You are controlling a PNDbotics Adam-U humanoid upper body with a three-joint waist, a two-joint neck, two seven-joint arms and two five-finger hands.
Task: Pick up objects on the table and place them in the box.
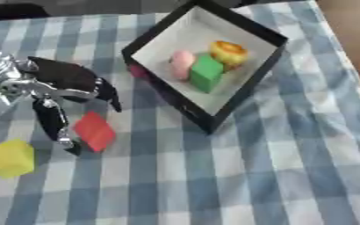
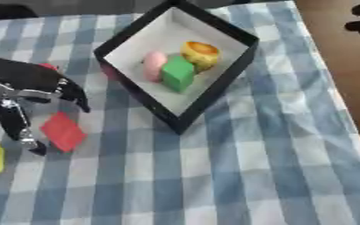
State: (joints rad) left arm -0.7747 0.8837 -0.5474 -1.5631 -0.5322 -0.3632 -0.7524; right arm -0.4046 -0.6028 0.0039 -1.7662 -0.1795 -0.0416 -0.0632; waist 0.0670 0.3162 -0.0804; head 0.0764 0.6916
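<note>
- Red cube, tilted like a diamond on the blue-and-white checked tablecloth, lies just right of the robot's left hand, between its downward-pointing thumb and its fingers.
- Fingers of that black-and-silver hand are spread apart and straddle the block's upper-left side; nothing is held, and I cannot tell whether any fingertip touches it.
- Judging by that, the left hand is far the nearer one; closing on the block looks like the next step, then a carry up and to the right.
- Yellow cube sits near the table's left edge, below the hand and apart from the red block.
- Black-walled square box with a white floor stands askew to the upper right, holding a green cube, a pink rounded piece and a yellow-orange round thing, all close together.
- Something small and pinkish-red shows against the box's outer left wall.
- Right hand is only just to be seen, at the upper right edge of the right eye view.
</note>
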